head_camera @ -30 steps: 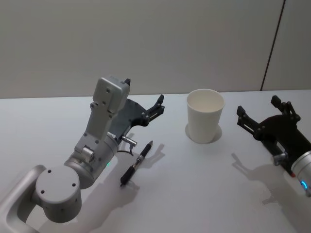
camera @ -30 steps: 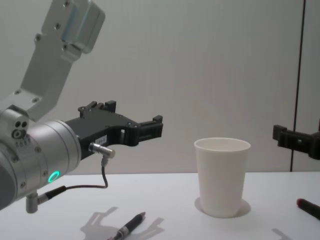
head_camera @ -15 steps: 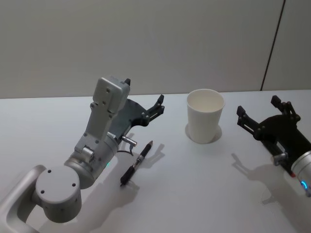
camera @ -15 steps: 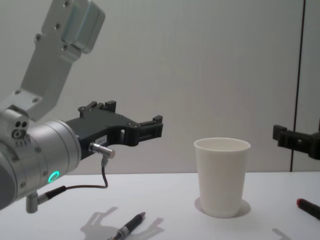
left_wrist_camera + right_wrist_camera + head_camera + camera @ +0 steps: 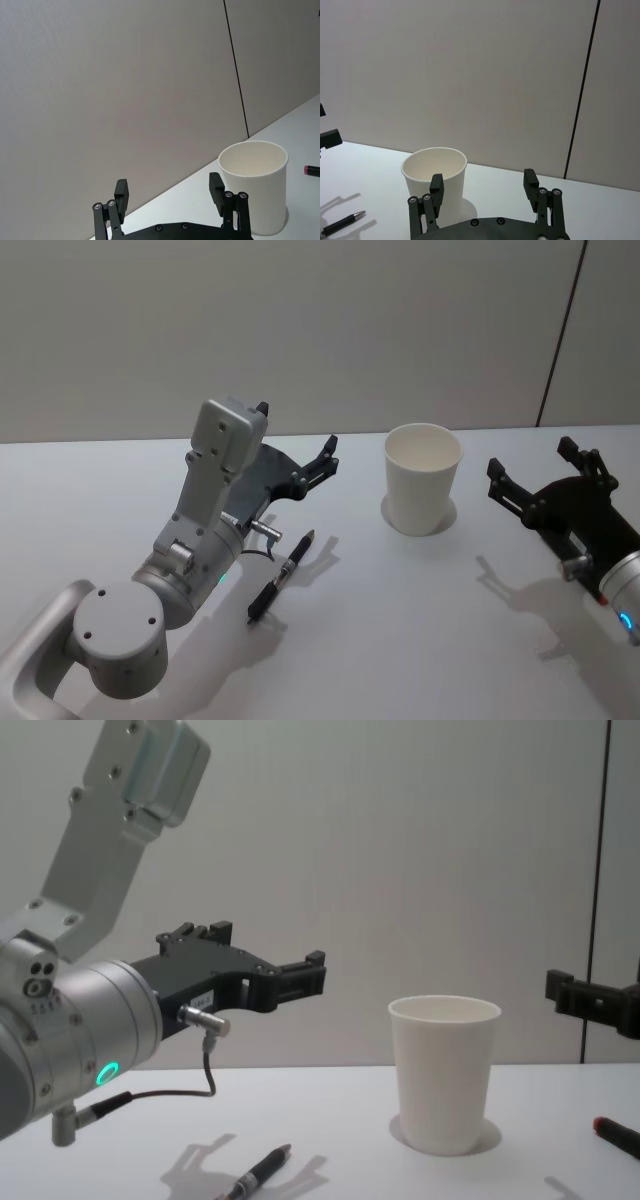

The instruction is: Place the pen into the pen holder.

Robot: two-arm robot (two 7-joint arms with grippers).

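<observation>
A black pen (image 5: 280, 578) lies flat on the white table, also seen low in the chest view (image 5: 260, 1172) and in the right wrist view (image 5: 342, 223). To its right and a little farther back stands the pen holder (image 5: 422, 480), an upright, empty white paper cup (image 5: 444, 1075) (image 5: 252, 192) (image 5: 435, 182). My left gripper (image 5: 297, 430) hovers open and empty above the table, just behind and above the pen (image 5: 168, 185) (image 5: 270, 950). Right of the cup, my right gripper (image 5: 531, 457) is held open and empty, facing the cup (image 5: 483, 178).
A dark object with a red end (image 5: 615, 1133) lies on the table at the far right (image 5: 312, 170). A plain grey wall with a dark vertical seam (image 5: 560, 335) stands behind the table (image 5: 400, 640).
</observation>
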